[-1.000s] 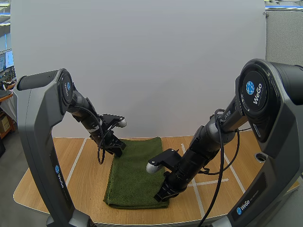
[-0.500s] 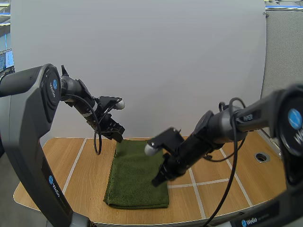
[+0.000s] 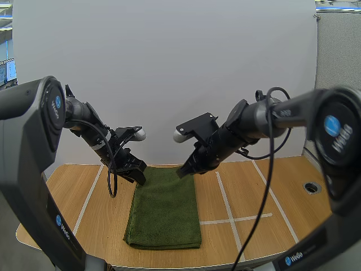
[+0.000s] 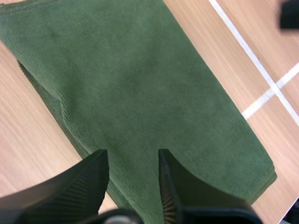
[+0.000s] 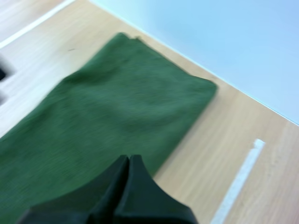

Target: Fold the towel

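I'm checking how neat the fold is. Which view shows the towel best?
High view: the towel lies flat on the table, nearly its whole outline visible. Left wrist view shows its middle close up; right wrist view gives one end.

The towel [image 3: 164,208] is dark green terry cloth, folded into a long narrow rectangle. It lies flat on the wooden table [image 3: 101,214], its long sides running from near to far, just left of a white line [image 3: 225,206].
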### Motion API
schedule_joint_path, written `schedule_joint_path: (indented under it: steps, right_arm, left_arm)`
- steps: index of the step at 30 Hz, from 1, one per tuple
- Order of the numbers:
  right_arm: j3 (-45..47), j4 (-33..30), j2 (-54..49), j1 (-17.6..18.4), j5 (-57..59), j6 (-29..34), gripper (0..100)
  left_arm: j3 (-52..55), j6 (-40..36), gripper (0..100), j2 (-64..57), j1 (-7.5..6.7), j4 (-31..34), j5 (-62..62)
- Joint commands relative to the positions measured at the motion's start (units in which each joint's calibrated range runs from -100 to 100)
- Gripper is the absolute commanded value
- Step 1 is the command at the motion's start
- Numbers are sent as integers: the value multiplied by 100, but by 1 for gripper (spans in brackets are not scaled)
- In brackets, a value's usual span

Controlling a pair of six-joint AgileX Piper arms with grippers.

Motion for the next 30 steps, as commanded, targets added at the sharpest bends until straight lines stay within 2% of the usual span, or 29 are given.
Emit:
schedule_joint_path:
  steps: [1, 4, 6, 12, 15, 18, 20, 25, 27, 29, 30]
  right_arm:
    - [-440, 231, 425, -212, -98, 31, 21]
    - [-925, 437, 849, -383, -67, 31, 50]
    - [-1176, 510, 1091, -406, 0, 12, 58]
    - [-1915, 1016, 1719, -406, 612, 22, 71]
    - [-2307, 1199, 2111, -406, 922, 22, 84]
    - [-2613, 1200, 2492, -406, 1092, 33, 92]
    - [-2763, 1210, 2712, -406, 1165, 50, 92]
    - [-3040, 1284, 3205, -406, 1165, 26, 92]
    - [-3128, 1296, 3365, -406, 1208, 7, 92]
    - [-3213, 1325, 3513, -406, 1227, -5, 92]
    - [-3269, 1373, 3600, -406, 1243, -8, 92]
  left_arm:
    - [280, 101, 56, -391, 13, -105, -18]
    - [526, 125, 56, -673, 13, -105, -18]
    - [672, 145, 56, -774, 13, -105, -18]
    - [998, 116, 59, -803, 13, -49, -18]
    - [1191, 108, 71, -812, 13, -49, -66]
    - [1377, 108, 81, -818, 13, -83, -104]
    - [1478, 108, 84, -818, 13, -95, -104]
    - [1670, 108, 84, -818, 13, -105, -124]
    - [1719, 108, 82, -818, 13, -105, -124]
    - [1744, 108, 72, -818, 13, -105, -124]
    - [1765, 108, 54, -832, 13, -105, -124]
